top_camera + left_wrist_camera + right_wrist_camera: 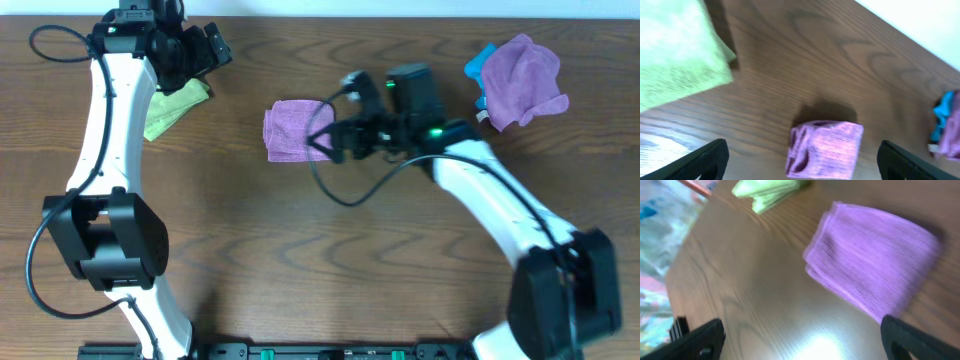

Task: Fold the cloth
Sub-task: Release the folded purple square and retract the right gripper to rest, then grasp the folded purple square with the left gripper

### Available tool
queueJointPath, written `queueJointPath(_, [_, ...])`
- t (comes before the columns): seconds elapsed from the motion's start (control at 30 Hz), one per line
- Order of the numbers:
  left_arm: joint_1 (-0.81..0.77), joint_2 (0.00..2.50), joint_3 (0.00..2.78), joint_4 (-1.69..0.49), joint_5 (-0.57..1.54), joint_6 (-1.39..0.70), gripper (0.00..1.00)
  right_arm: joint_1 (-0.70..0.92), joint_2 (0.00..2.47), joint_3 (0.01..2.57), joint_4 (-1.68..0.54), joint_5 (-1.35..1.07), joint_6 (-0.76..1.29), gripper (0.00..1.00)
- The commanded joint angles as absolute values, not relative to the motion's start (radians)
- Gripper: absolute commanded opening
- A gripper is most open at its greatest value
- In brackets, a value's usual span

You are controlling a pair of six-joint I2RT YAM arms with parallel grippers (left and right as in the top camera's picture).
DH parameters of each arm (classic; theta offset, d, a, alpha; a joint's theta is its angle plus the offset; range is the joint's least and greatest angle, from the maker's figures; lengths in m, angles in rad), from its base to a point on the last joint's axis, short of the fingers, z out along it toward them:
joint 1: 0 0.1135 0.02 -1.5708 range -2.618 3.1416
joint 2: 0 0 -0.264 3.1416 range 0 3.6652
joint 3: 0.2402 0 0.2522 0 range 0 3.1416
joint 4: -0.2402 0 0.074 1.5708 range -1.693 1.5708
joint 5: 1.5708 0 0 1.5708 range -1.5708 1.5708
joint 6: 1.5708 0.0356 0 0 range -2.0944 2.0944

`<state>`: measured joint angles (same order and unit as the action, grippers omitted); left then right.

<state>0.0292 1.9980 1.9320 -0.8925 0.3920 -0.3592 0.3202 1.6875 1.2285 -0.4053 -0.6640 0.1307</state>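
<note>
The lilac cloth (293,129) lies folded into a small rectangle on the wooden table, left of centre. It also shows in the left wrist view (825,149) and in the right wrist view (872,262). My right gripper (335,135) is open and empty, just off the cloth's right edge; in its own view its fingertips (802,340) span bare table beside the cloth. My left gripper (205,55) is open and empty, up at the far left over the green cloth; its fingertips (800,162) frame the folded lilac cloth from a distance.
A light-green folded cloth (170,108) lies at the far left, also in the left wrist view (677,55) and the right wrist view (771,190). A purple cloth (525,80) bunched with a blue one (482,62) sits at the far right.
</note>
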Motion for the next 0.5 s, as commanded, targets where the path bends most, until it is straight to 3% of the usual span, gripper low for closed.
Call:
queueJointPath(0.0, [0.042,1.974,1.954,-0.918,0.482,-0.377,0.95,0.237,1.611,1.223,-0.497,-0.682,-0.023,0.99])
queueJointPath(0.17, [0.041,1.974,1.953,-0.976,0.5,-0.379,0.95,0.125,1.486,1.13,-0.593,-0.682,-0.122,0.99])
queueJointPath(0.47, [0.039,1.974,1.926,-1.058,0.569,-0.378,0.96,-0.092,1.042,0.696,-0.591,-0.682,-0.126,0.99])
